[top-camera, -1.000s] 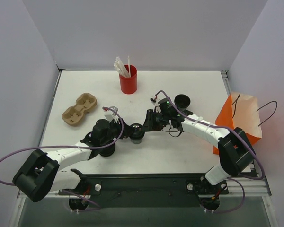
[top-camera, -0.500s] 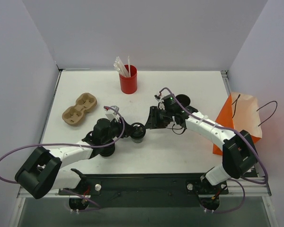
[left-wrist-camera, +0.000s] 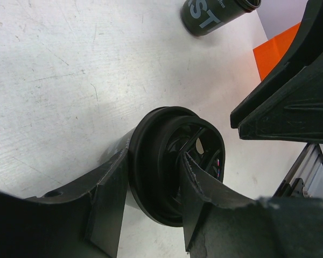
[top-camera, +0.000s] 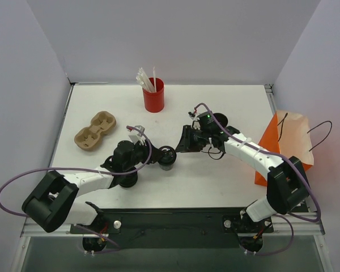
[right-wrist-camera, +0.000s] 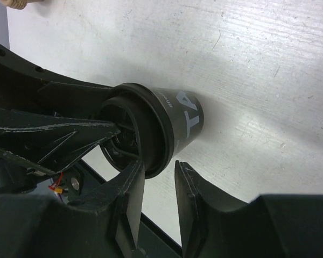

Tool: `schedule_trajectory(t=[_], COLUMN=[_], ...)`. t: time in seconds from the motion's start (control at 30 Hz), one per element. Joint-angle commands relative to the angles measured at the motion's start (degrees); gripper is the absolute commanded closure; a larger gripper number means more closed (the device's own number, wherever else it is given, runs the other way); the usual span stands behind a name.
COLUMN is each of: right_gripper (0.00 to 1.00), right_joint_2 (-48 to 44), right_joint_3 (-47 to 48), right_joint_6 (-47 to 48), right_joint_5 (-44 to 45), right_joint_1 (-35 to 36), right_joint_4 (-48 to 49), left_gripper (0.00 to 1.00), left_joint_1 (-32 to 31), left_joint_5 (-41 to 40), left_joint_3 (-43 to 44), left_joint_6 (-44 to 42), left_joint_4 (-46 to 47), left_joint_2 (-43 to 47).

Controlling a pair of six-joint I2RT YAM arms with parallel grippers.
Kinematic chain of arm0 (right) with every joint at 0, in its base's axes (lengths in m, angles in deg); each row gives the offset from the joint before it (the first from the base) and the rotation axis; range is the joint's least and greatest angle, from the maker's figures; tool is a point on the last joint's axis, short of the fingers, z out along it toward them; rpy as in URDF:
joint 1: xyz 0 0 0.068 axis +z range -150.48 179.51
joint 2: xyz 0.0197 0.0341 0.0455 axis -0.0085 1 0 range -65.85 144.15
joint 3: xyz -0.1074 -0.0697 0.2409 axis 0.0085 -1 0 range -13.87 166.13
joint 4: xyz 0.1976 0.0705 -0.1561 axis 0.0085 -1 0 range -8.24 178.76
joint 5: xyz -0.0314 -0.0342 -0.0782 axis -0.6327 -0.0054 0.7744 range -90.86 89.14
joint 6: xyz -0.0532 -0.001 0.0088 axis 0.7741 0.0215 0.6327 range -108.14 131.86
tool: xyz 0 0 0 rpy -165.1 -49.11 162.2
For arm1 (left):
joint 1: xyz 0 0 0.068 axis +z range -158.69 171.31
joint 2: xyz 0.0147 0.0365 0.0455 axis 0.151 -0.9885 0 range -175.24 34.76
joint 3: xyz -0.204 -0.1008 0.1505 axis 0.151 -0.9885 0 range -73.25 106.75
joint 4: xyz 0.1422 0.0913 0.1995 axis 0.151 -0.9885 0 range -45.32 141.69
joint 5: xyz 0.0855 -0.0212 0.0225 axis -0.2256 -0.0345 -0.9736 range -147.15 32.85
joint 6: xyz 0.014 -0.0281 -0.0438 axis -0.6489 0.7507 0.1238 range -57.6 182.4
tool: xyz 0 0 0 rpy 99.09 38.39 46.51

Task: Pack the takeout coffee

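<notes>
A small black takeout coffee cup (top-camera: 168, 158) stands mid-table with its round lid on. My left gripper (top-camera: 157, 156) is shut on its top, one finger outside the rim and the other across the lid (left-wrist-camera: 151, 134). In the right wrist view the same cup (right-wrist-camera: 183, 115) shows white lettering on its side. My right gripper (right-wrist-camera: 159, 164) sits just to the cup's right with a narrow gap between its fingers and nothing in it; the lid edge is just off one fingertip. In the top view that gripper (top-camera: 182, 144) sits beside the cup. A second black cup (top-camera: 218, 120) stands farther back right.
An orange paper bag (top-camera: 286, 144) with cord handles stands at the table's right edge. A red cup of white straws (top-camera: 153, 96) is at the back centre. A brown cardboard cup carrier (top-camera: 94, 130) lies at the left.
My right gripper has drawn back a little to the right and away from the cup. The left gripper and the cup have shifted slightly to the right.
</notes>
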Motion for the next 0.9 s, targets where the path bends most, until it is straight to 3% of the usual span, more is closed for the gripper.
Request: schedule_trajectory(t=[0.0,0.33,0.6,0.87], right_gripper=[0.71,0.70,0.52,0.41], right_joint_2=[1.1,0.1,-5.2,2.2], right_joint_3=[-0.6,-3.2,-2.5,2.0], right_joint_6=[-0.9,-2.1,-1.8,3.0], right_joint_5=[-0.8,-1.2,-1.1,-4.4], right_joint_1=[-0.1,0.0,-0.1,0.1], right_joint_4=[1.6,4.5,4.0,1.5], left_gripper=[0.52,0.52,0.51,0.51], left_joint_1=[-0.2,-0.2,-0.2,-0.2], left_joint_5=[-0.8,-0.4,-0.5,-0.5], left_joint_3=[-3.3,-3.2,-1.2,0.5], left_joint_6=[-4.3,-4.4,-5.3,-6.8], left_joint_4=[-15.0,-15.5,-17.8,-19.4], left_joint_2=[-4.7,-3.8,-2.7,-2.9])
